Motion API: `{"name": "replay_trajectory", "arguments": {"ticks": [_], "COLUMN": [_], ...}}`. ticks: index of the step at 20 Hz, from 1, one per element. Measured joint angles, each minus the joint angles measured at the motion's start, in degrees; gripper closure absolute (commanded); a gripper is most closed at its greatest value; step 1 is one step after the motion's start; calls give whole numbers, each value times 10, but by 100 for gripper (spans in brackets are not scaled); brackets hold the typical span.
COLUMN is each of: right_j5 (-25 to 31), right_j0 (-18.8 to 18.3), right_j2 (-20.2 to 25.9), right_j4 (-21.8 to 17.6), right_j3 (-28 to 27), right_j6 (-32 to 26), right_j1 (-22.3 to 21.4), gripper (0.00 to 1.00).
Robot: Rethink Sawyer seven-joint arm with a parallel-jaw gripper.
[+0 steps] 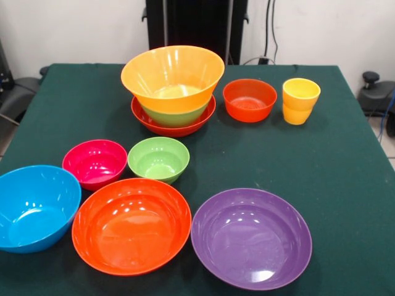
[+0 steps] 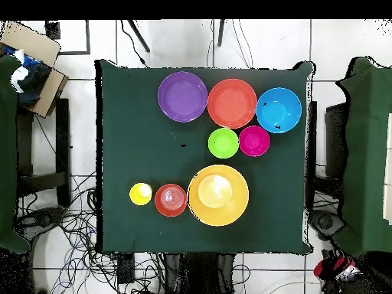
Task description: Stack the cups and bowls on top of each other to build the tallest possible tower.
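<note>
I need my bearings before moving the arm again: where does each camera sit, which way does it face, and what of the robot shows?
Front view: across the table, facing the robot's side; the tower is far, the purple bowl near; only the dark pedestal shows, no gripper.
Overhead view: above, looking straight down, robot's base side at the bottom; no arm visible.
Shared: every bowl, the tower and yellow cups, turned half round between views.
</note>
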Motion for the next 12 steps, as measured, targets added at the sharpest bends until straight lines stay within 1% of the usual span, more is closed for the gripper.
{"name": "replay_trajectory", "arguments": {"ticks": [12], "right_j5": [0], "right_j0": [0], "right_j2": [12], "right_j4": [0], "right_j3": [0], "right_j6": [0], "right_j1": [0], "gripper": [0]}}
